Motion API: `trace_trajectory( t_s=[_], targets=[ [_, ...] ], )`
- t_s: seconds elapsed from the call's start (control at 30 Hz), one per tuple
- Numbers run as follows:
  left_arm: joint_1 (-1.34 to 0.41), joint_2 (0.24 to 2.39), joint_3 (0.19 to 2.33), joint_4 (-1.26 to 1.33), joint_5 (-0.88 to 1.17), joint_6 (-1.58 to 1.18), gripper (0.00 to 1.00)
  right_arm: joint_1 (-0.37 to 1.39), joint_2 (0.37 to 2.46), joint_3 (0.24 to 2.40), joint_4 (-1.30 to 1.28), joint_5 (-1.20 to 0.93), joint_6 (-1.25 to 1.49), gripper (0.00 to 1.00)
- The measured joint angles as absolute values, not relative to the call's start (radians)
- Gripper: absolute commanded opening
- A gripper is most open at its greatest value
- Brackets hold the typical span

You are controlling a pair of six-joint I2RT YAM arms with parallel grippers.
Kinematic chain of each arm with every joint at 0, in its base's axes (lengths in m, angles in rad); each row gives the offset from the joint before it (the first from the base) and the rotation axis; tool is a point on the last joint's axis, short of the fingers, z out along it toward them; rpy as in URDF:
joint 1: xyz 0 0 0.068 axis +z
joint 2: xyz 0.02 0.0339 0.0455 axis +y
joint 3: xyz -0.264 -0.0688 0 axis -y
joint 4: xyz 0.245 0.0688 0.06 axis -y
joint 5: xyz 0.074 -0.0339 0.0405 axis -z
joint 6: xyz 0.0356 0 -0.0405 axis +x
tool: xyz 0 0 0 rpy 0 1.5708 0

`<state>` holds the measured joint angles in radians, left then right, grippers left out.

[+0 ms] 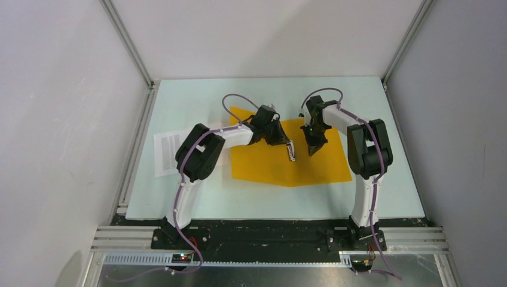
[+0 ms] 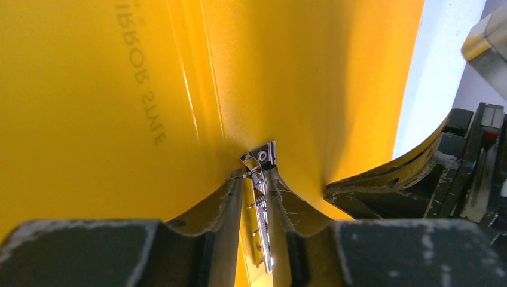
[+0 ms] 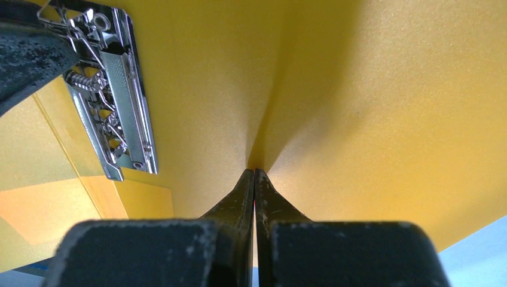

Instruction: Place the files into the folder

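The orange-yellow folder (image 1: 317, 161) lies open and flat in the middle of the table. Its metal clip (image 1: 292, 153) sits by the centre fold. My left gripper (image 1: 286, 141) is down at the clip (image 2: 261, 179). The clip's lever stands between the left gripper's (image 2: 255, 172) jaws; the right jaw touches it and a narrow gap shows on the left. My right gripper (image 1: 312, 149) is shut with nothing held, its tips (image 3: 255, 170) against the folder's inner face (image 3: 370, 119), just right of the clip (image 3: 113, 89). The files (image 1: 166, 152), white printed sheets, lie at the table's left, partly under the left arm.
The pale table (image 1: 382, 197) is boxed in by grey walls with aluminium posts (image 1: 128, 45) at the back corners. The two grippers stand close together over the folder, the right one (image 2: 418, 179) showing in the left wrist view.
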<state>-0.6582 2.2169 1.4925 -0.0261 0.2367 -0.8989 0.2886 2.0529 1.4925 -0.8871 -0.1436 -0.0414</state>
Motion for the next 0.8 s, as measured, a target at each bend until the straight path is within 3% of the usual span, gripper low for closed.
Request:
trace_trajectory(
  t_s=[0.2, 0.43, 0.8],
  targets=[
    [-0.66, 2.216, 1.49, -0.039, 0.212, -0.902, 0.15, 0.29, 2.054, 1.516, -0.885, -0.147, -0.026, 0.0],
    [-0.661, 2.216, 1.489, -0.04, 0.207, -0.916, 0.08, 0.316, 2.045, 1.544, -0.881, -0.185, -0.028, 0.2],
    [-0.665, 2.216, 1.489, -0.041, 0.192, -0.995, 0.02, 0.452, 1.809, 1.409, -0.725, -0.188, -0.018, 0.32]
  ],
)
